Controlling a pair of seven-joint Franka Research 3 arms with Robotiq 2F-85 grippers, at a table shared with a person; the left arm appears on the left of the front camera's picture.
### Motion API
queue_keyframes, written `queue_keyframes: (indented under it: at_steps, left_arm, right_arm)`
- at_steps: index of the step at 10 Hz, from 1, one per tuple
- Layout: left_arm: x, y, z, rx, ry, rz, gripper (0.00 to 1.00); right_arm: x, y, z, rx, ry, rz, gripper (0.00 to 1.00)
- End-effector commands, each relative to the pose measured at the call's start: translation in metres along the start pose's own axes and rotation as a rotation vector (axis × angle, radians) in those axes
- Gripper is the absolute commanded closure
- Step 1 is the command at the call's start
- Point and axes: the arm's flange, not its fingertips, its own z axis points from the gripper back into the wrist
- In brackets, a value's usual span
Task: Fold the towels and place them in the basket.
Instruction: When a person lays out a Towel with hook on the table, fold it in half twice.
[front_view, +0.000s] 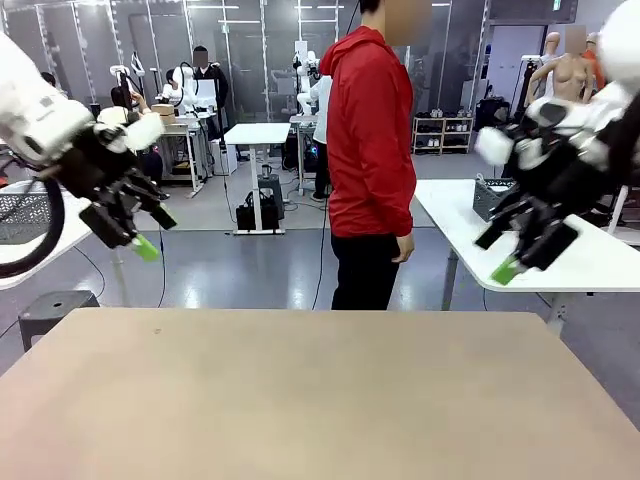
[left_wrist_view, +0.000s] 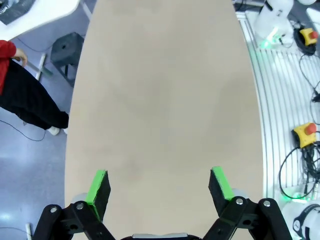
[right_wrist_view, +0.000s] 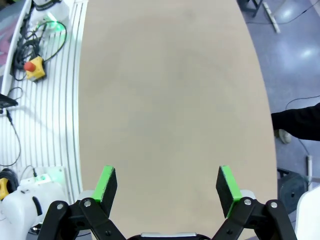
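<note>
Towels are what this setup calls for, yet where they lie I cannot tell: the tan desk (front_view: 320, 400) below both end effectors carries no cloth. The left end effector (front_view: 155, 232) hangs raised over the desk's left side, its green-padded fingers spread wide with nothing between them. The right end effector (front_view: 493, 258) mirrors it on the opposite side, equally spread and unloaded. Both tilt down and inward, a stance that I judge leaves the middle free, so cloth can be laid there and reached from either side.

Beyond the left end effector, on a white side table (front_view: 78, 228), stands a dark wire-mesh basket (front_view: 22, 212), partly behind that arm's black cable. It may be the one to fill, and it is well apart from both sets of fingers. Past the desk's far edge, between the two end effectors, a person (front_view: 370, 150) in a red top stands side-on, one hand (front_view: 403, 248) hanging loose and holding nothing. By my reading the task has not begun, and the opening step depends on the towels arriving.
</note>
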Motion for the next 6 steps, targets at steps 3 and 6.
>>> queue_keyframes:
  at_steps: [3, 6]
  left_arm:
    - [-0.032, 0.031, 0.009, -0.090, -0.092, 0.008, 0.00]
    - [-0.030, 0.013, 0.010, -0.038, -0.053, 0.010, 0.00]
  right_arm:
    - [-0.004, -0.022, 0.017, 0.044, -0.059, 0.039, 0.00]
    - [-0.012, -0.008, 0.021, 0.010, -0.044, 0.000, 0.00]
